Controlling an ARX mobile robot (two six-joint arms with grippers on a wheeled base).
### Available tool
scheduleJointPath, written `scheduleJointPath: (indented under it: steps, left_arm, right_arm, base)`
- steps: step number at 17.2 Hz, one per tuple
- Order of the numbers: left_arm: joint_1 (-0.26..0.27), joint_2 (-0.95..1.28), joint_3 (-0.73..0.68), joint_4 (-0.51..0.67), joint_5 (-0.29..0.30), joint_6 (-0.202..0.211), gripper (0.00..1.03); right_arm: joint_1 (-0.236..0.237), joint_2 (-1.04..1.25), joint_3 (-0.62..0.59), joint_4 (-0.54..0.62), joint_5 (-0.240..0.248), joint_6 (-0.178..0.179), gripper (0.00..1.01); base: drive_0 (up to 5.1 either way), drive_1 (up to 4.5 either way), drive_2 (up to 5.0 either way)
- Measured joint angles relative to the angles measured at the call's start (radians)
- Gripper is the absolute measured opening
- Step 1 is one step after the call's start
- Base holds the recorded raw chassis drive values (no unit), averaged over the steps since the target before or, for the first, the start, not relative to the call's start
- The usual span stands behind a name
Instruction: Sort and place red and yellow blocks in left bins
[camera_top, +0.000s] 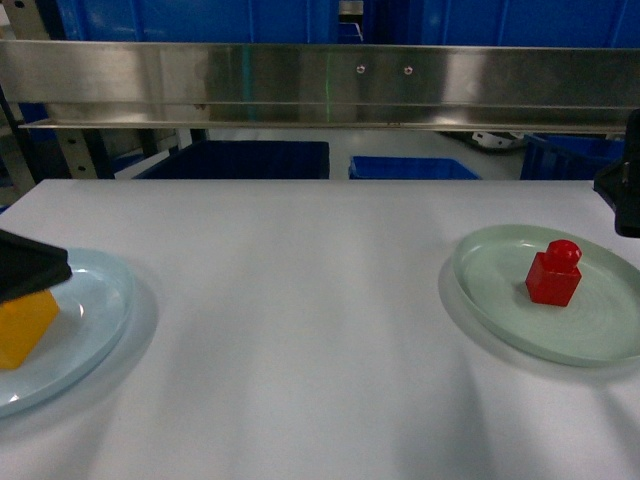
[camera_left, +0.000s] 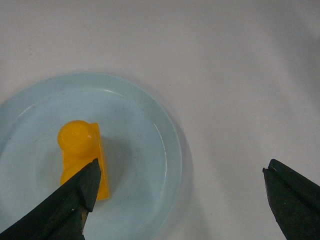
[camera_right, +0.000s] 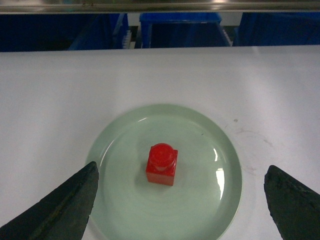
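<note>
My jaws hang spread and empty over two light, hard, glossy bricks, yellow brick (camera_left: 82, 157) and red brick (camera_right: 162, 164), best pinched across flat sides below the stud.

The left gripper (camera_top: 30, 268) hides part of the yellow block (camera_top: 22, 328); frame edges crop both.

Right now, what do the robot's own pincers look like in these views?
Both look matte black. In each wrist view, the left pincer and right pincer show two wedge-shaped fingers tapering to blunt tips, with no markings or cables visible. In the head view only dark fragments show at the left and right edges: a black wedge and a black block, detail too little to tell.
</note>
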Motion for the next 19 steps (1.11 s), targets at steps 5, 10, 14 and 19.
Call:
scheduleJointPath:
  steps: [5,10,14,19]
  left_arm:
    - [0.019,0.142,-0.074,0.264,-0.081,0.032,0.98]
    - [0.047,0.104,-0.104,0.281,-0.079,0.058,0.98]
    - [0.041,0.02,-0.119,0.283,-0.079,0.078,0.98]
    - [0.033,0.021,-0.154,0.362,-0.128,0.102,0.98]
  right_arm:
    - [0.034,0.1,-0.033,0.209,0.042,-0.032,0.98]
    - [0.045,0.071,-0.076,0.222,0.056,-0.054,0.98]
    - [0.043,0.042,-0.101,0.203,0.073,-0.055,0.98]
    - [0.029,0.041,-0.139,0.298,0.056,-0.071,0.98]
  base:
    - [0.0,0.0,0.0]
    - [0.0,0.0,0.0]
    - [0.0,0.0,0.0]
    - [0.0,0.0,0.0]
